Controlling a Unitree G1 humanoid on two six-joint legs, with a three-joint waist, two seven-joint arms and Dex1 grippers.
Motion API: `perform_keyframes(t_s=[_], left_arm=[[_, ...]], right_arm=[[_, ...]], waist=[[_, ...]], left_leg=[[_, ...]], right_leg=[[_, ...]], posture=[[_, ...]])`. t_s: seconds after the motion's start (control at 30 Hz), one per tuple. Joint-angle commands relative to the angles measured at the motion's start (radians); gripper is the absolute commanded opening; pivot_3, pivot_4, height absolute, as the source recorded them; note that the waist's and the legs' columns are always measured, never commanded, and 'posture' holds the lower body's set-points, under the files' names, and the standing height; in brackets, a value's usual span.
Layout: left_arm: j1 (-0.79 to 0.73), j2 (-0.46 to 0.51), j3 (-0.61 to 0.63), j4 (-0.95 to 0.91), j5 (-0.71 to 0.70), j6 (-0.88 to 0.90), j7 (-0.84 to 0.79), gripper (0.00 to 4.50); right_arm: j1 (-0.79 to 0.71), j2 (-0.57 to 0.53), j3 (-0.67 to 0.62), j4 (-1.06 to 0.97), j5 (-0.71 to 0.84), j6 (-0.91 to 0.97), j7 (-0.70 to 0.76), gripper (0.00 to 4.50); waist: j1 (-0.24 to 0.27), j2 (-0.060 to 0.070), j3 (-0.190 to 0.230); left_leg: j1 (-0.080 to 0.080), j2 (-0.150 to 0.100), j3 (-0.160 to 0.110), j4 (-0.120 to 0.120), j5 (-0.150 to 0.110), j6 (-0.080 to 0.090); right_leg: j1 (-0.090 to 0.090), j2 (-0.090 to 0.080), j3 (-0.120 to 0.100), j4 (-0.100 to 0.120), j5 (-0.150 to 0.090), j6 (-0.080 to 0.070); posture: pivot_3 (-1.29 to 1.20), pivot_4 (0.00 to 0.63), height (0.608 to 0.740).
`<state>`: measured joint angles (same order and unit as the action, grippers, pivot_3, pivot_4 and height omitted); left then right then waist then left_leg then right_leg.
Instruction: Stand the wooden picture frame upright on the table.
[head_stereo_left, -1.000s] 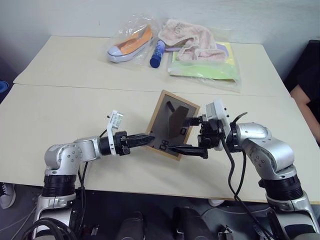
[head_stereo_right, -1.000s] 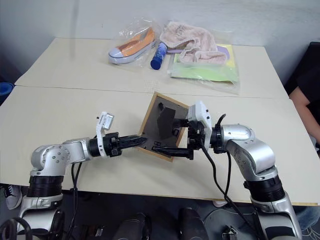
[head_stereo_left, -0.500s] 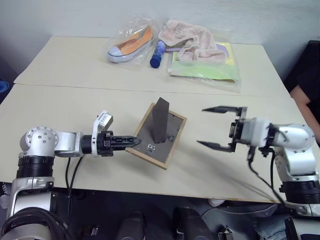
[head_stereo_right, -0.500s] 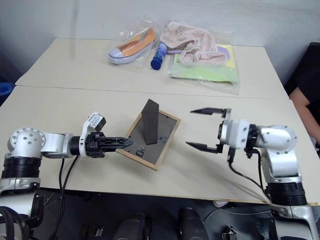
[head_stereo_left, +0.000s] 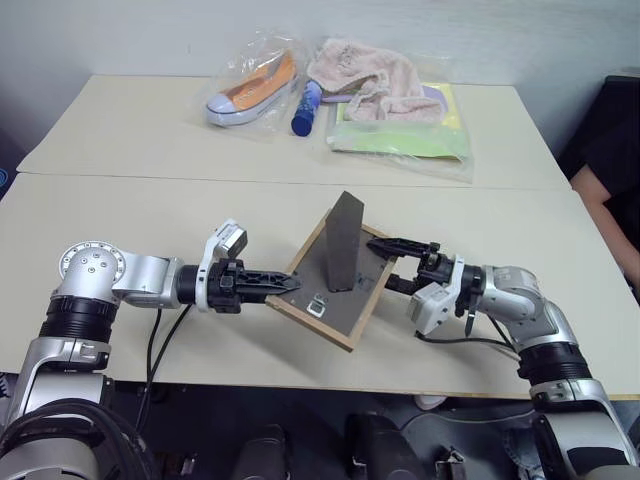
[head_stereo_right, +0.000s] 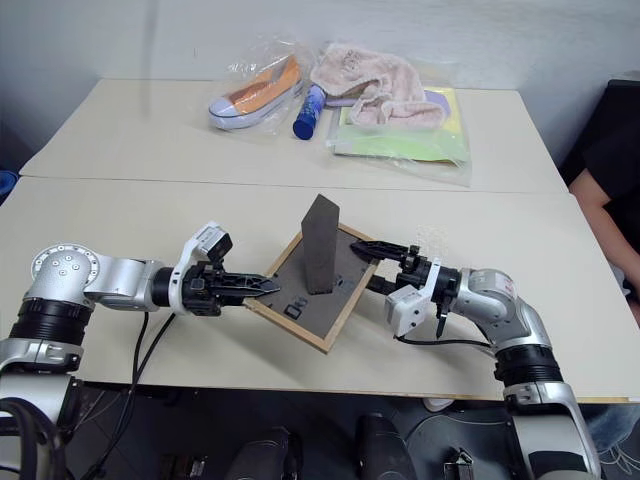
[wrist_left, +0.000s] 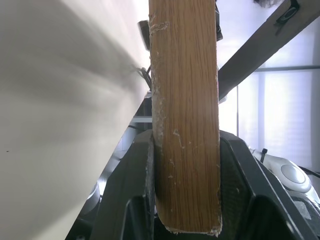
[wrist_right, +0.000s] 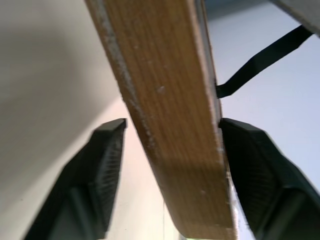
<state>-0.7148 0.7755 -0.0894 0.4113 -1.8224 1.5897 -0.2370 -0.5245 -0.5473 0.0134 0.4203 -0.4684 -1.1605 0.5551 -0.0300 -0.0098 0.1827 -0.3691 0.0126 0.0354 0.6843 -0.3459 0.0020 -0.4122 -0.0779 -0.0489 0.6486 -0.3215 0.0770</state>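
Observation:
The wooden picture frame (head_stereo_left: 335, 292) is low over the table (head_stereo_left: 120, 220) with its dark grey back panel up and its stand (head_stereo_left: 345, 240) raised. My left gripper (head_stereo_left: 288, 285) is shut on the frame's left edge. The left wrist view shows the wood border (wrist_left: 185, 125) clamped between both fingers. My right gripper (head_stereo_left: 385, 263) straddles the frame's right edge, one finger above and one below. In the right wrist view a gap remains between one finger (wrist_right: 102, 165) and the wood (wrist_right: 165, 100), so it is open. The picture side is hidden.
At the table's far side lie a bagged shoe (head_stereo_left: 255, 90), a blue bottle (head_stereo_left: 305, 108), a pink towel (head_stereo_left: 365, 75) and a green packet (head_stereo_left: 400, 135). A seam crosses the tabletop behind the frame. A person in dark clothes (head_stereo_left: 612, 150) sits at the right edge.
Half a second ago my right gripper stood wide open, away from the frame. It has come back to the right edge and narrowed around it. The left gripper has kept its hold.

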Motion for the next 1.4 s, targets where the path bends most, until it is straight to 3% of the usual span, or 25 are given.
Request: perform_keyframes(t_s=[0.03, 0.17, 0.27, 0.4, 0.5, 0.57, 0.63, 0.77, 0.87, 0.93, 1.1, 1.4], left_arm=[[0.010, 0.024, 0.013, -0.004, -0.147, -0.053, 0.050, 1.26], [0.059, -0.028, 0.105, -0.082, -0.150, -0.158, 0.139, 1.26], [0.115, -0.013, 0.161, -0.204, -0.150, -0.187, 0.151, 2.24], [0.252, 0.052, 0.341, -0.299, -0.127, -0.338, 0.219, 3.42], [0.323, 0.113, 0.468, -0.317, 0.068, -0.447, 0.111, 3.44], [0.391, 0.158, 0.508, -0.395, 0.302, -0.600, -0.140, 3.44], [0.478, 0.199, 0.460, -0.483, 0.583, -0.833, -0.374, 3.44], [0.525, 0.170, 0.392, -0.529, 0.818, -1.027, -0.543, 4.29], [0.533, 0.136, 0.351, -0.576, 0.905, -1.089, -0.622, 4.50], [0.555, 0.127, 0.314, -0.610, 0.970, -1.142, -0.698, 4.50], [0.566, 0.095, 0.295, -0.626, 1.045, -1.196, -0.771, 4.50], [0.530, 0.081, 0.324, -0.573, 1.087, -1.194, -0.799, 4.50]], right_arm=[[-0.002, -0.024, -0.008, 0.000, -0.042, -0.020, -0.109, 1.61], [0.004, 0.005, -0.004, -0.019, -0.066, 0.041, -0.205, 1.48], [0.004, 0.008, 0.019, -0.020, -0.028, 0.074, -0.218, 1.46], [0.011, -0.005, 0.067, -0.036, 0.112, 0.128, -0.162, 1.27], [0.018, -0.010, 0.077, -0.052, 0.217, 0.183, -0.127, 1.27], [0.035, -0.008, 0.121, -0.071, 0.396, 0.268, -0.009, 1.27], [0.064, 0.022, 0.122, -0.131, 0.598, 0.426, 0.082, 1.27], [0.132, 0.070, 0.099, -0.343, 1.122, 1.036, 0.254, 1.27], [0.158, 0.054, 0.078, -0.393, 1.273, 1.329, 0.283, 1.27], [0.171, 0.054, 0.071, -0.375, 1.283, 1.423, 0.291, 1.27], [0.180, 0.086, 0.059, -0.275, 1.172, 1.426, 0.303, 1.27], [0.211, 0.084, 0.070, -0.109, 0.962, 1.237, 0.381, 1.27]], waist=[[-0.001, 0.000, 0.000], [0.000, 0.000, 0.000], [-0.001, -0.001, 0.000], [-0.012, 0.000, 0.000], [-0.013, 0.000, 0.000], [-0.012, 0.000, 0.000], [-0.008, 0.000, 0.000], [0.009, 0.001, 0.001], [0.016, 0.001, 0.001], [0.015, 0.001, 0.001], [0.011, 0.001, 0.001], [0.005, 0.000, 0.000]], left_leg=[[0.000, 0.000, 0.000, 0.000, 0.000, 0.000], [0.000, 0.000, 0.000, 0.000, 0.000, 0.000], [0.000, 0.001, 0.000, 0.000, 0.000, 0.000], [0.001, 0.001, 0.000, -0.001, 0.000, -0.001], [0.001, 0.001, -0.001, 0.000, 0.001, -0.001], [0.001, 0.001, 0.000, 0.000, 0.001, -0.001], [0.001, 0.001, 0.000, -0.001, 0.001, -0.002], [0.000, 0.001, -0.001, -0.002, 0.001, -0.001], [0.000, 0.001, -0.002, -0.002, 0.000, 0.000], [0.000, 0.001, -0.002, -0.002, 0.000, 0.001], [-0.001, 0.001, -0.001, -0.003, -0.001, 0.002], [0.001, 0.001, 0.000, -0.003, -0.001, 0.003]], right_leg=[[0.000, 0.000, 0.000, 0.000, 0.000, 0.000], [0.000, 0.000, 0.000, 0.000, 0.000, 0.000], [0.000, 0.000, 0.000, 0.000, 0.000, 0.000], [0.000, 0.000, 0.001, 0.000, 0.000, 0.000], [0.000, 0.000, 0.000, -0.003, -0.001, -0.001], [0.000, 0.000, 0.000, -0.003, -0.001, -0.001], [0.001, 0.001, -0.001, -0.004, -0.001, -0.002], [0.002, 0.001, -0.002, -0.004, -0.001, -0.002], [0.002, -0.001, -0.002, -0.004, -0.001, -0.002], [0.002, -0.002, -0.002, -0.004, -0.001, -0.002], [0.001, -0.001, -0.001, -0.005, -0.001, -0.002], [0.002, -0.002, -0.001, -0.004, -0.001, -0.001]], posture=[[0.00, 0.150, 0.740], [0.00, 0.150, 0.740], [0.00, 0.150, 0.740], [0.00, 0.150, 0.740], [0.00, 0.150, 0.740], [0.00, 0.150, 0.740], [0.00, 0.150, 0.740], [0.00, 0.150, 0.740], [0.00, 0.150, 0.740], [0.00, 0.150, 0.740], [0.00, 0.150, 0.740], [0.00, 0.150, 0.740]])
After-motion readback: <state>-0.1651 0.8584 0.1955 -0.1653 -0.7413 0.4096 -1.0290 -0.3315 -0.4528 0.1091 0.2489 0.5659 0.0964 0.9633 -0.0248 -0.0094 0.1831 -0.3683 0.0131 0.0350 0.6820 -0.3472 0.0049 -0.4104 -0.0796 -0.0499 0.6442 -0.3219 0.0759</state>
